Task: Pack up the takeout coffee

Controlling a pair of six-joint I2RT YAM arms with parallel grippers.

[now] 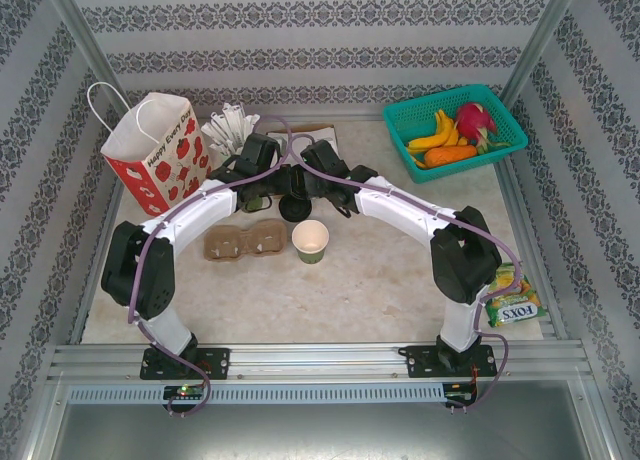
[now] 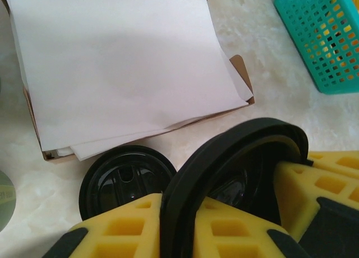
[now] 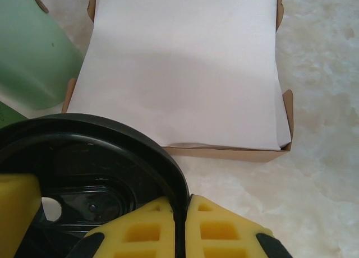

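green paper cup (image 1: 311, 240): the coffee's cup; upright, top open, cream inside; stands near the middle of the worktop (image 1: 400, 280), clear of both claws.
black lid (image 3: 95, 174): the coffee's lid; not on the cup, held up at the cup's 12 o'clock, tilted, sip-hole face turned to the right wrist camera.
left claw (image 2: 176, 221): closed, yellow pads pinching the lid's rim on its 9 o'clock side.
right claw (image 3: 179, 224): closed, pads pinching the rim on the 3 o'clock side; in each wrist view a further yellow pad shows at the lid's far edge.
loose lid (image 1: 293, 210): second round black lid, lying flat at the cup's 11 o'clock, near it; what is under it I cannot tell.
cardboard carrier (image 1: 245, 243): brown, two holes, both unfilled; just beside the cup at 9 o'clock.
brown box (image 3: 224, 152): shallow, holding white paper sheets; at 12 o'clock beyond the claws.
paper bag (image 1: 155, 150): white with red flowers, standing open, string handle up; at the worktop's 10 o'clock corner.
teal basket (image 2: 325, 45): mesh walls; at the 2 o'clock corner, holding yellow bananas (image 1: 432, 138) and a pink dragon fruit (image 1: 474, 118).
candy pack (image 1: 513, 302): green and yellow, lettered FOXS; at the 4 o'clock edge, just beside the right arm's elbow.
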